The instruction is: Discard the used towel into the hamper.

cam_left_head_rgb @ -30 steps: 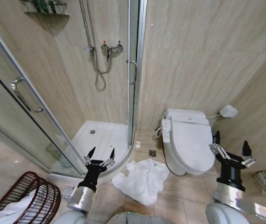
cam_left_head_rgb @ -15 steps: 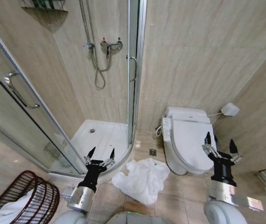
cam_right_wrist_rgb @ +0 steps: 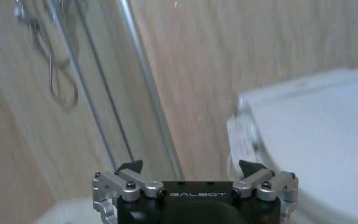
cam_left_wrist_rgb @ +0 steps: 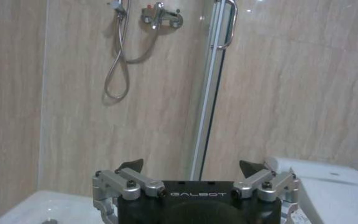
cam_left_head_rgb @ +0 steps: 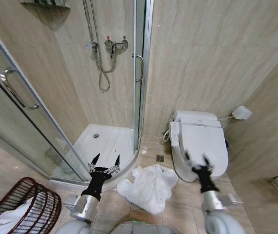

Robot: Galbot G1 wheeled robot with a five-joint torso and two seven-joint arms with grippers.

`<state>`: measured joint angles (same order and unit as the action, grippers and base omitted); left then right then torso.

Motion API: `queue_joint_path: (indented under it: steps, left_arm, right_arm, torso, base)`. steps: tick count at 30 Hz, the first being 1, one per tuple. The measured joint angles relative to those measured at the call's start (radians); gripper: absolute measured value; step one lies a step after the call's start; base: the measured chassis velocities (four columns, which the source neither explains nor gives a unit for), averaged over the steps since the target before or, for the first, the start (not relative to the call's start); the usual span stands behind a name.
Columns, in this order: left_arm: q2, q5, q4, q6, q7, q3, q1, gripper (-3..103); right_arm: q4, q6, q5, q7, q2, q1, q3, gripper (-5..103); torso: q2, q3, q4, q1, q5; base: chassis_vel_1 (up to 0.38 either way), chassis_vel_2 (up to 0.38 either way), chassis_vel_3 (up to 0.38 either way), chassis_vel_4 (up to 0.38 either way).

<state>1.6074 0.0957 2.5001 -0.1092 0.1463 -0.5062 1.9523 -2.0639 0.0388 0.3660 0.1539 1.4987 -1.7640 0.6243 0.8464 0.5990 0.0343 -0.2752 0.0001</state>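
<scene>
A crumpled white towel (cam_left_head_rgb: 149,186) lies on the tiled floor between the shower tray and the toilet. The hamper (cam_left_head_rgb: 29,205), a dark reddish-brown open-weave basket, stands at the lower left with white cloth (cam_left_head_rgb: 6,219) inside. My left gripper (cam_left_head_rgb: 105,162) is open and held upright, just left of the towel and right of the hamper. In the left wrist view the left gripper (cam_left_wrist_rgb: 191,167) points at the shower wall, nothing between its fingers. My right gripper (cam_left_head_rgb: 196,161) is open, lowered in front of the toilet, right of the towel; the right gripper (cam_right_wrist_rgb: 191,166) holds nothing.
A glass shower cabin (cam_left_head_rgb: 137,73) with its open door (cam_left_head_rgb: 19,97) and white tray (cam_left_head_rgb: 105,144) fills the left and middle. A white toilet (cam_left_head_rgb: 200,144) stands at the right against the wall. A floor drain (cam_left_head_rgb: 159,159) sits behind the towel.
My right arm has swung left and inward, from the far right to just in front of the toilet. The view has tilted down a little. The left gripper has stayed put.
</scene>
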Motion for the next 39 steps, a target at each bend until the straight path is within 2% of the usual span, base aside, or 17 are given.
queue_joint_path:
  steps: [5, 12, 22, 31, 39]
  left_arm:
    - [0.0, 0.0, 0.0, 0.0, 0.0, 0.0, 0.0, 100]
    - [0.0, 0.0, 0.0, 0.0, 0.0, 0.0, 0.0, 100]
    - [0.0, 0.0, 0.0, 0.0, 0.0, 0.0, 0.0, 100]
    - [0.0, 0.0, 0.0, 0.0, 0.0, 0.0, 0.0, 100]
    - [0.0, 0.0, 0.0, 0.0, 0.0, 0.0, 0.0, 100]
  right_arm:
    - [0.113, 0.073, -0.081, 0.004, 0.021, -0.009, -0.063, 100]
    - [0.23, 0.126, -0.102, 0.009, 0.015, -0.014, -0.109, 100]
    - [0.417, 0.215, -0.111, 0.005, 0.003, -0.004, -0.116, 100]
    - [0.489, 0.27, -0.146, 0.001, -0.016, 0.0, -0.117, 100]
    - [0.538, 0.298, -0.129, 0.02, -0.038, 0.008, -0.098, 100]
  torso:
    - [-0.024, -0.014, 0.0, 0.01, -0.0002]
    - [-0.051, -0.029, 0.0, 0.023, -0.0001]
    - [-0.099, -0.057, 0.0, 0.043, 0.0]
    - [-0.135, -0.077, 0.0, 0.058, 0.0]
    - [-0.169, -0.096, 0.0, 0.073, -0.0001]
  base:
    - [0.0, 0.0, 0.0, 0.0]
    - [0.0, 0.0, 0.0, 0.0]
    - [0.0, 0.0, 0.0, 0.0]
    - [0.0, 0.0, 0.0, 0.0]
    - [0.0, 0.0, 0.0, 0.0]
